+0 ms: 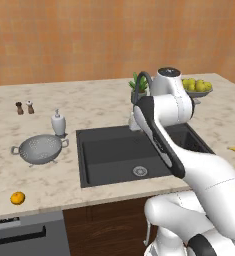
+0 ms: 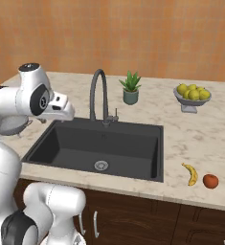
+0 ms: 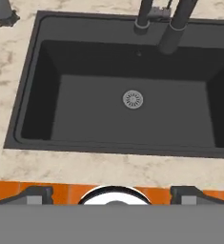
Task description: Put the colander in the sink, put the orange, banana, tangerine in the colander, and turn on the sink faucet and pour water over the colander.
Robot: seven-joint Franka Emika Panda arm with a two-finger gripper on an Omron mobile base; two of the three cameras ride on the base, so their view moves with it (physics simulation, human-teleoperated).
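The claw (image 3: 111, 193) hangs above the sink (image 3: 127, 109), looking down into it; its two dark finger tips stand wide apart at the bottom of the hand view and hold nothing, so it is released.

Directly under the claw lies the sink, a large rectangular basin of matte dark grey with a flat floor and a small round silver drain (image 3: 133, 99) near the middle. No fruit and no bowl lie in the basin. Beyond the claw, at the far rim, rises the sink faucet (image 2: 99, 95), a tall dark grey tube bent into a high arch, with a small side lever at its base.

To the left of the claw, on the pale marbled desk (image 1: 89, 105), stands the colander (image 1: 40, 148), a grey metal bowl dotted with small holes, with two loop handles. Just behind it is a white soap bottle (image 1: 58, 123), and nearer the desk's front edge lies a round orange fruit (image 1: 17, 198).

To the right of the claw, near the desk's front edge, lies the banana (image 2: 192, 174), curved, smooth and yellow, just beside a round red-orange fruit (image 2: 210, 181). Farther back are a footed bowl (image 2: 192, 95) of yellow-green fruits and a small spiky green plant (image 2: 130, 87) in a grey pot.
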